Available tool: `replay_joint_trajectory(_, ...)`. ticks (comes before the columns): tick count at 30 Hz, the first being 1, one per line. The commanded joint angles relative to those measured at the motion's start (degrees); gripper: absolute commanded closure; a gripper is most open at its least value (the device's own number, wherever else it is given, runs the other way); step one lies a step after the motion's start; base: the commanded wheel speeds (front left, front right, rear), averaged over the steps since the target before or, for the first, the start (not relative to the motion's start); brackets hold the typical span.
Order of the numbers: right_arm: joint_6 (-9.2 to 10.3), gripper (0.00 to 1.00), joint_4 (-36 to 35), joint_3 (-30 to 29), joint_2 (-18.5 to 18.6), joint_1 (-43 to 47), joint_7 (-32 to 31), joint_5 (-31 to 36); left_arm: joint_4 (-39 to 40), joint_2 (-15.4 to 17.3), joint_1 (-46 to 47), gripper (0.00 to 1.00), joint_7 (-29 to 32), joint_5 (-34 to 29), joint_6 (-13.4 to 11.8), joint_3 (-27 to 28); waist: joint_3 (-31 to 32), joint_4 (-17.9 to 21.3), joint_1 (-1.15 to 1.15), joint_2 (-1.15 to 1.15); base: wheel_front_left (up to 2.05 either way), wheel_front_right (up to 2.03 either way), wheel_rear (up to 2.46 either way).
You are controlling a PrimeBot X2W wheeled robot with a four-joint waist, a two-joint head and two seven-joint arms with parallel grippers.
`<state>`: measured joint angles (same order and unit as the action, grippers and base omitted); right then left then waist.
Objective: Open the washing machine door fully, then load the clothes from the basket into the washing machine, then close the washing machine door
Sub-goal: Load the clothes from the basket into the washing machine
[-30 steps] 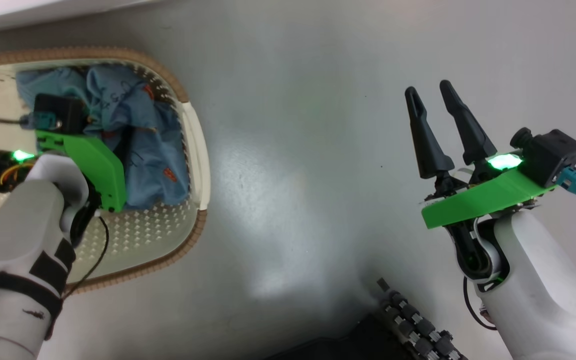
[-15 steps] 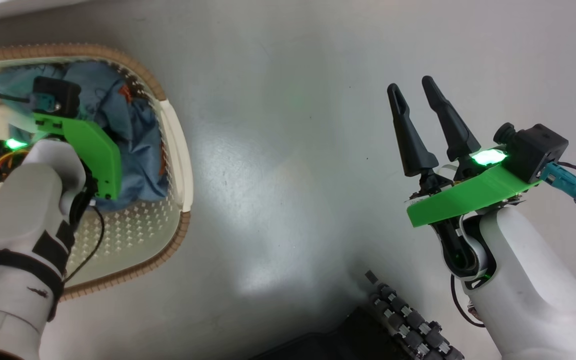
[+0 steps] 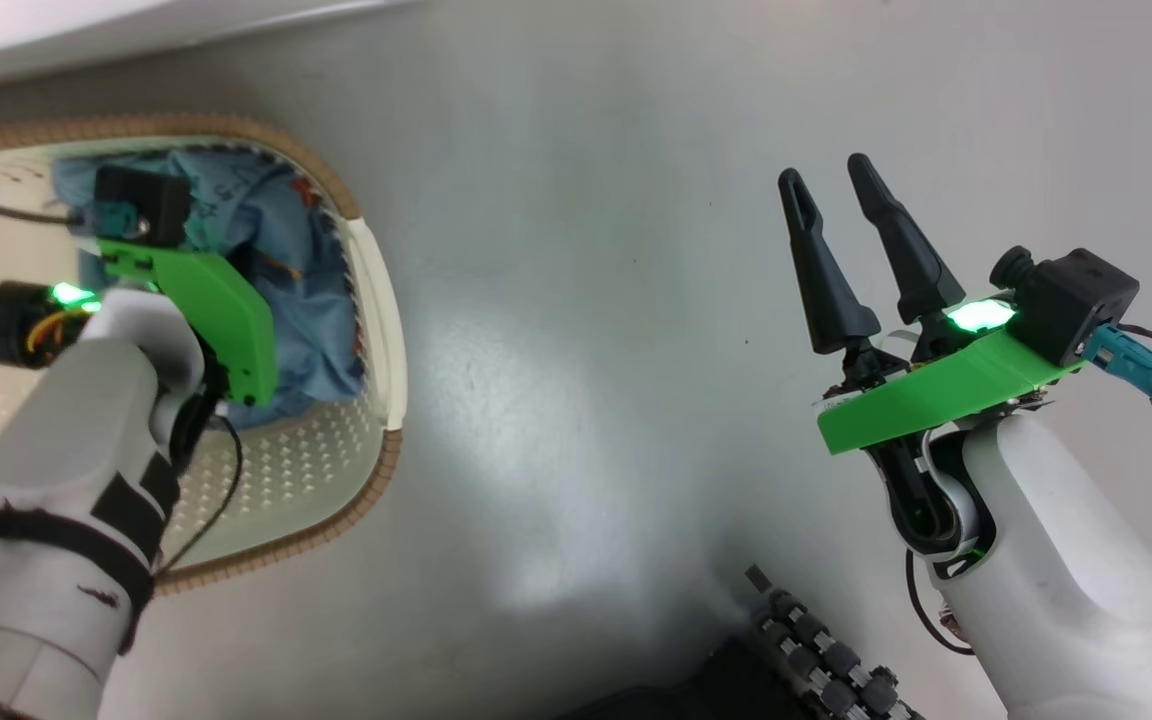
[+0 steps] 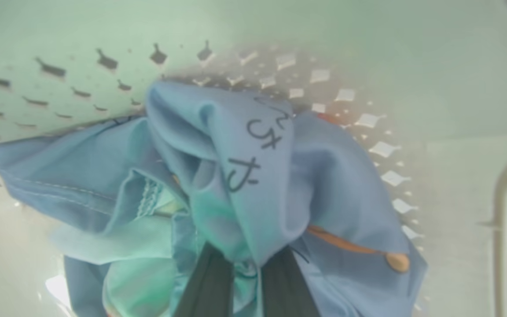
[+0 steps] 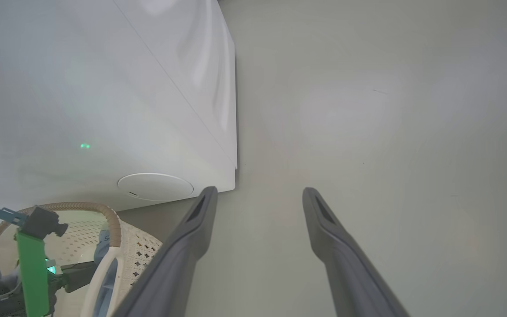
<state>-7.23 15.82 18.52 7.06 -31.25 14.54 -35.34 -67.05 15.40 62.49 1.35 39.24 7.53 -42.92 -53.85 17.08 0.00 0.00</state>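
Note:
The cream perforated basket (image 3: 382, 300) with a brown rim stands on the floor at the left, and also appears in the right wrist view (image 5: 109, 216). Light blue clothes (image 3: 321, 300) lie bunched against its right wall. My left arm reaches down into the basket. In the left wrist view my left gripper (image 4: 247, 268) is shut on a fold of the blue clothes (image 4: 236, 145), which carries dark lettering. My right gripper (image 3: 826, 175) hovers open over bare floor at the right (image 5: 260, 193). The white washing machine (image 5: 104, 110) stands just behind the basket. The washing machine door is out of view.
Grey floor (image 3: 576, 350) lies between the basket and my right arm. A round white cover (image 5: 155, 187) sits low on the machine's front. A black ribbed part of my base (image 3: 821, 650) shows at the bottom edge.
My left gripper has shut on the blue cloth inside the basket. The head camera has shifted slightly. The right gripper stays open and holds its pose.

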Motion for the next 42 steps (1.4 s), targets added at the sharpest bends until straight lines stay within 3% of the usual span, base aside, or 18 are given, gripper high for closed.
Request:
replay_joint_trajectory(1, -0.25, 0.00, -0.6, 0.9, 0.4, 2.3, 0.5, -0.3, 1.0, 1.4, -2.2, 1.00, -0.7, 0.4, 0.0, 0.5, 1.1, -0.6, 0.00, 0.00, 0.00, 0.00, 0.00)
replay_joint_trajectory(16, -0.25, 0.00, 1.7, 0.8, 3.9, 5.8, 0.5, -0.7, 11.3, 3.7, -14.1, 1.00, -11.5, 11.9, 0.0, -2.9, 15.1, -4.1, 0.00, 0.00, 0.00, 0.00, 0.00)
replay_joint_trajectory(27, -0.25, 0.00, 3.8, 1.1, 6.9, 9.9, 0.5, -1.7, 17.3, 4.7, -20.7, 1.00, -15.8, 15.8, 0.0, -3.4, 26.1, -7.5, 0.00, 0.00, 0.00, 0.00, 0.00)
replay_joint_trajectory(33, -0.25, 0.00, 4.7, 1.3, 8.4, 12.4, 0.5, -2.4, 22.8, 5.1, -24.4, 1.00, -16.3, 16.4, 0.0, 0.1, 32.0, -9.4, 0.00, 0.00, 0.00, 0.00, 0.00)
replay_joint_trajectory(42, -0.25, 0.00, 5.7, 1.7, 9.8, 15.9, 0.5, -3.2, 33.5, 5.6, -32.3, 1.00, -16.3, 11.7, -1.5, 8.6, 39.5, -11.6, 0.00, 0.00, 0.00, 0.00, 0.00)
